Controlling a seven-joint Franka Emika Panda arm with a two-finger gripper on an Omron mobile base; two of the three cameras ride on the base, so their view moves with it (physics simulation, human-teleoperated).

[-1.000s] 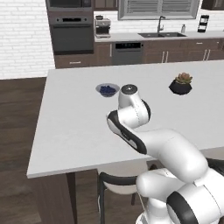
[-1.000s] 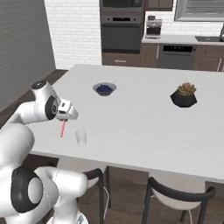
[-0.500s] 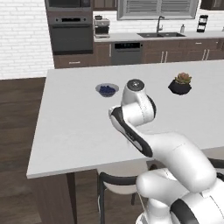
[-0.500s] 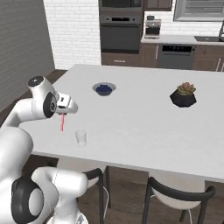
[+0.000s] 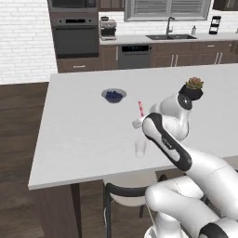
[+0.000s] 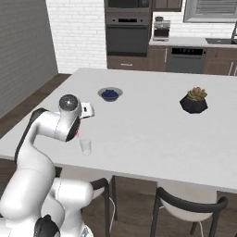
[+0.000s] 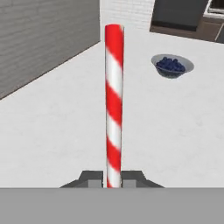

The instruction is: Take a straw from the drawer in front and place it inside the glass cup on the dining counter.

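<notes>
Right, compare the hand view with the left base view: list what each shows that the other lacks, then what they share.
Hand view alone: the gripper close up, fingers pressed on the straw, and a grey wall.
Left base view alone: the glass cup, a potted plant, the sink, a stool.
Both: the straw, the grey bowl, the dining counter, the oven.

Clearly a home kitchen, rendered. Along the white brick wall [image 5: 23, 42]: a built-in oven [image 5: 76, 35], a dishwasher [image 5: 134, 56], a sink with faucet [image 5: 169, 33] under a shuttered window [image 5: 167, 8], a coffee machine [image 5: 108, 29], dark wood cabinets [image 5: 195, 58]. In front, on dark plank flooring [image 5: 18, 139], a large white dining counter [image 5: 83, 139] with black-backed stools [image 6: 185, 203], carrying a grey bowl of dark blue berries [image 5: 114, 95], a potted succulent [image 6: 194, 99] and a glass cup [image 5: 140, 148].
</notes>
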